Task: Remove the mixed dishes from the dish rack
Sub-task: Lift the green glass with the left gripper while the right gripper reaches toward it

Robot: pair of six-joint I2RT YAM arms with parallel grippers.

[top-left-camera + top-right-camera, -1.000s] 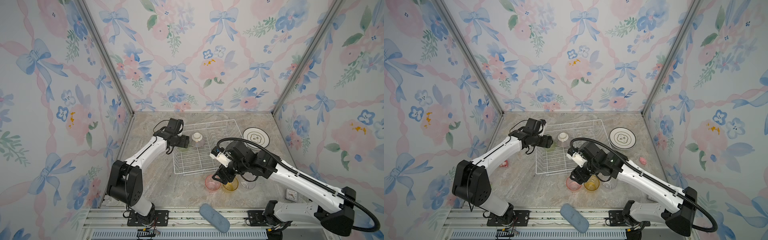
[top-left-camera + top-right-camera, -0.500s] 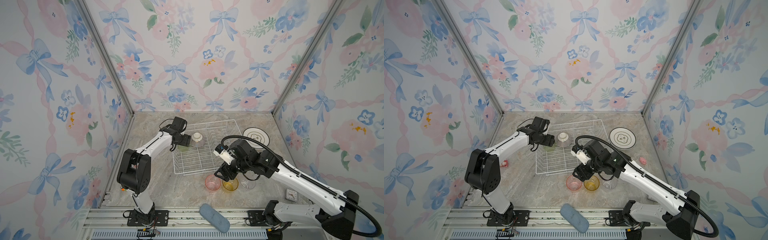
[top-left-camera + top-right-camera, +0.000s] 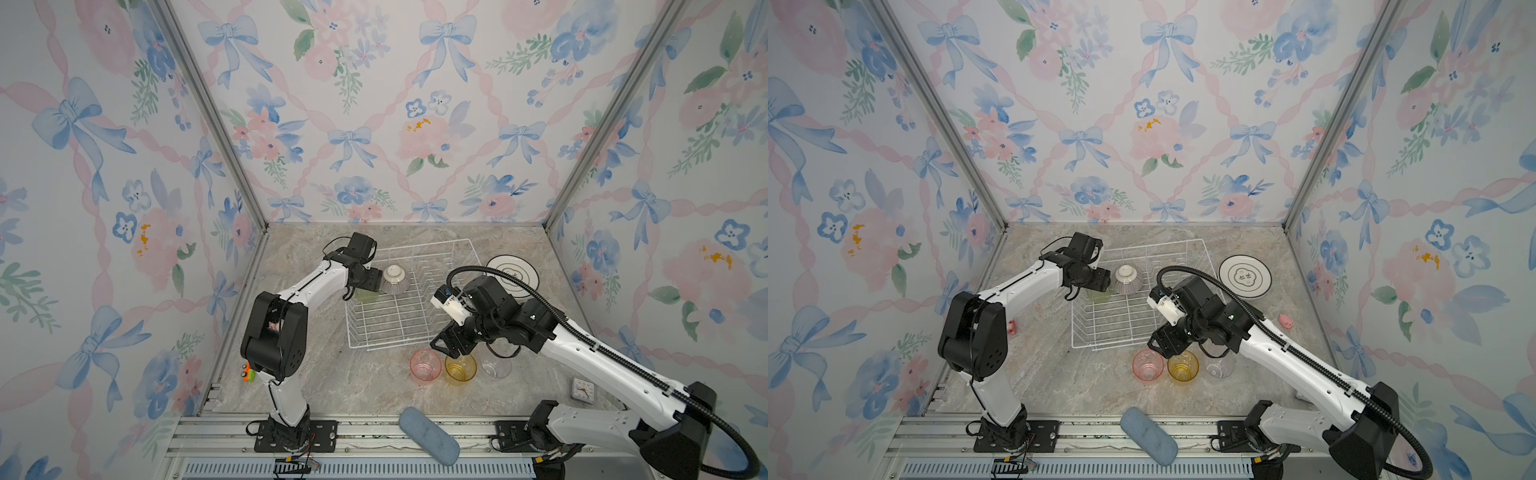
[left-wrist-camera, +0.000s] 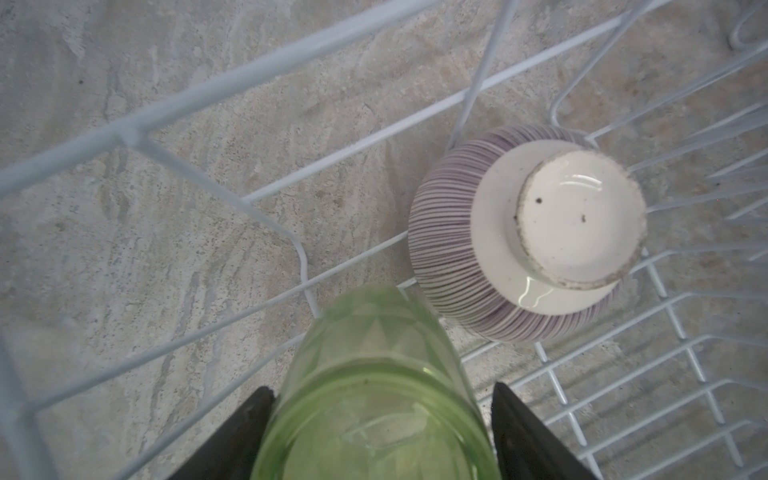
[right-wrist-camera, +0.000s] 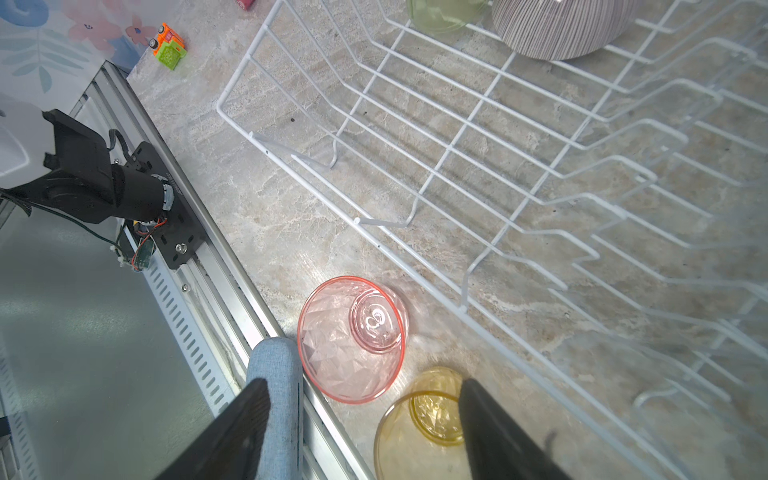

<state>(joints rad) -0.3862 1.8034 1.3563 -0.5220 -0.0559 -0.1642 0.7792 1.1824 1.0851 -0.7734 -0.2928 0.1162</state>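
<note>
left jaws stand apart around the faceted translucent green tumbler (image 4: 374, 395), right jaws apart and empty.

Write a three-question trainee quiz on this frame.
1. True or false: the bowl sits upside down in the rack.
2. Fill in: the tumbler straddled by the left end effector is ___ in colour.
3. Count: how many tumblers stand outside the rack?

Key: 1 true. 2 green. 3 three: pink, yellow, clear.
</note>
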